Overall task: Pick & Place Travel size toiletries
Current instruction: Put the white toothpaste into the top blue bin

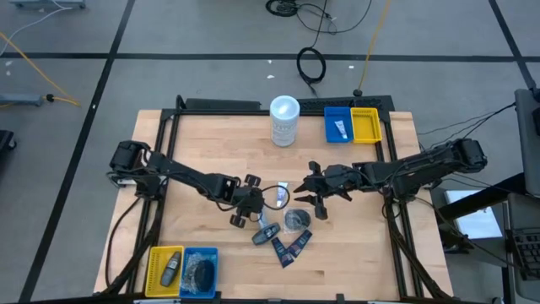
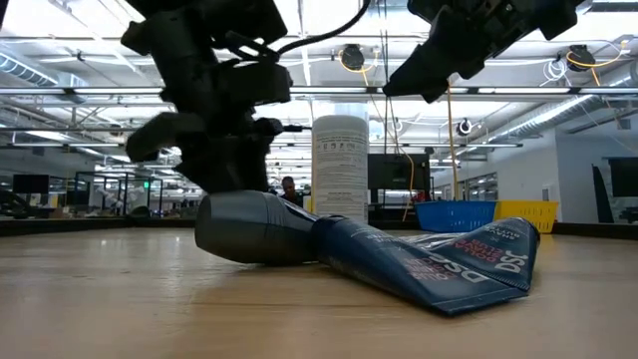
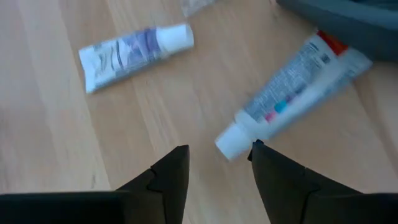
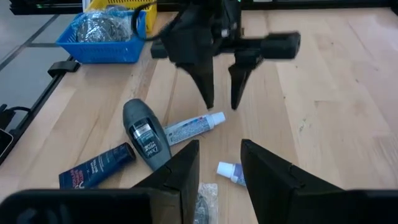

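We see a pale wooden table with a dark frame around its edges, standing on a grey floor crossed by dark tape lines and loose cables. In the low view the room behind is a large hall with ceiling lights, steel racking and monitors.

The left gripper hangs over the middle of the table, slightly toward the near edge, with its fingers parted and holding nothing. In its wrist view a small white tube lies with its cap just ahead of the fingertips, and a second white tube lies farther off on the bare wood.

The right gripper is just beside it, also over the middle, fingers spread and empty.

Most of the loose toiletries sit between the middle and the near edge: a dark grey mini bottle, two navy tubes next to it, and a clear-wrapped bundle close by.

At the near left corner a yellow bin holds a grey bottle and a blue bin holds a dark wrapped bundle. At the far edge, right of centre, stand a tall white canister, another blue bin containing a white tube, and another yellow bin.
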Controlling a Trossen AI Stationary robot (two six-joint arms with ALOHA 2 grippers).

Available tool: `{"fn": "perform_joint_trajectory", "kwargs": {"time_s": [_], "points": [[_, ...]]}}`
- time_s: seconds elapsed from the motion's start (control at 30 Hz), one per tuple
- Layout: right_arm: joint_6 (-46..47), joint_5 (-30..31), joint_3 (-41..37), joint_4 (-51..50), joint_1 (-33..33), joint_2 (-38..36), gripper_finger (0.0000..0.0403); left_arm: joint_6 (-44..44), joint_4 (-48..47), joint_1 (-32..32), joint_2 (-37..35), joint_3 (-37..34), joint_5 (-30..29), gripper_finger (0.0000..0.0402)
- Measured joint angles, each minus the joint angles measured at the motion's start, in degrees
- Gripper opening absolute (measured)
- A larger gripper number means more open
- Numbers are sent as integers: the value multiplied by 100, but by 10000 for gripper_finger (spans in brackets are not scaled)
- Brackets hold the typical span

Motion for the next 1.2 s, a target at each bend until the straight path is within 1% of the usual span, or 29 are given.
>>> {"fn": "perform_joint_trajectory", "kwargs": {"time_s": [0.17,0.37,0.53,0.67,0.8,0.87,1.0,1.1,1.2], "points": [[9,0,0,-32,0,0,109,308,139,26,119,0,82,166],[18,0,-2,-58,0,2,110,512,285,26,206,-2,411,148],[20,0,-2,-64,0,2,110,783,436,26,386,0,586,143],[22,2,0,-52,0,2,109,934,608,24,551,0,579,143],[22,2,0,-64,0,2,109,832,642,22,550,0,473,143],[22,2,0,-72,0,2,109,660,604,24,501,0,356,143],[22,2,0,-67,0,2,109,-270,615,58,289,0,295,143],[22,2,0,-67,0,2,109,-928,653,110,96,0,569,143],[22,15,0,-65,0,2,109,-1956,1031,156,59,2,771,143]]}}
